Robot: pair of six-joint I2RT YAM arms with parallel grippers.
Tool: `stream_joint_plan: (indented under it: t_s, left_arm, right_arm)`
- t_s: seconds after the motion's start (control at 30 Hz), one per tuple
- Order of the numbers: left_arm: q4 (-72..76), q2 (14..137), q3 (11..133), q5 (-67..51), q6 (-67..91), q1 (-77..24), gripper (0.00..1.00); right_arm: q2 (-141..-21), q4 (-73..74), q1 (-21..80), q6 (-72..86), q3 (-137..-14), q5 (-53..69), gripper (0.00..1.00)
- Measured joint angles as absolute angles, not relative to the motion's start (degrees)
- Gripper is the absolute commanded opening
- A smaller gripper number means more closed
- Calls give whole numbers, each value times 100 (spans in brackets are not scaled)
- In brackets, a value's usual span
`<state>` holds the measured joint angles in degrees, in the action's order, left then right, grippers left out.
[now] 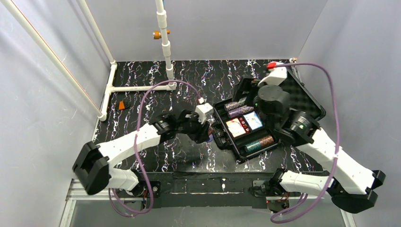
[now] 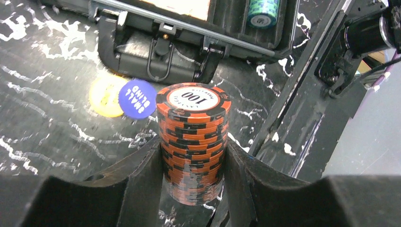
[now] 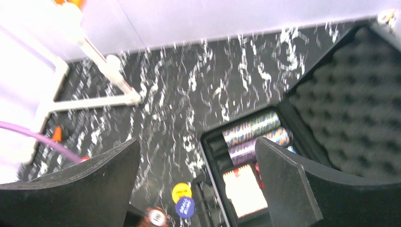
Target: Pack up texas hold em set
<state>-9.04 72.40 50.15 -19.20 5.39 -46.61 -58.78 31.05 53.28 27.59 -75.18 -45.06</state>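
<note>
Left end effector (image 2: 191,157) is clamped on the orange-black chip stack (image 2: 194,137). The fingers pinch it at the sides, partway closed around the column. The stack is upright on or just over the desk (image 1: 142,75), just outside the front latch wall of the open case (image 2: 132,49); can't tell if its base is touching. Right end effector (image 3: 197,142) is spread wide with nothing in it, hovering over the case interior. Main risk: the stack is loose chips held only by side pressure, so chips beyond the finger contact could slide off or fan out on a lift or tilt, likely worse when it is turned to lie in a tray slot like the green stack (image 2: 262,9). Second: the case wall and latch sit right in the path, and a low carry could clip the rim and spill chips. Third: the yellow button (image 2: 105,97) and blue button (image 2: 137,98) lie just beside the stack and could get swept away. Fourth: the right arm hangs over the tray, so the arms may collide if the left goes in now.
</note>
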Motion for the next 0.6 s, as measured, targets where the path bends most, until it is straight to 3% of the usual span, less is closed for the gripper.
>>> stream_joint_plan:
  t_s: [0.6]
  left_arm:
    - [-1660, 11496, 9209, -1527, 694, -5749, 0]
  right_arm:
    - [-4984, 2261, 5328, 1555, -8023, -4998, 98]
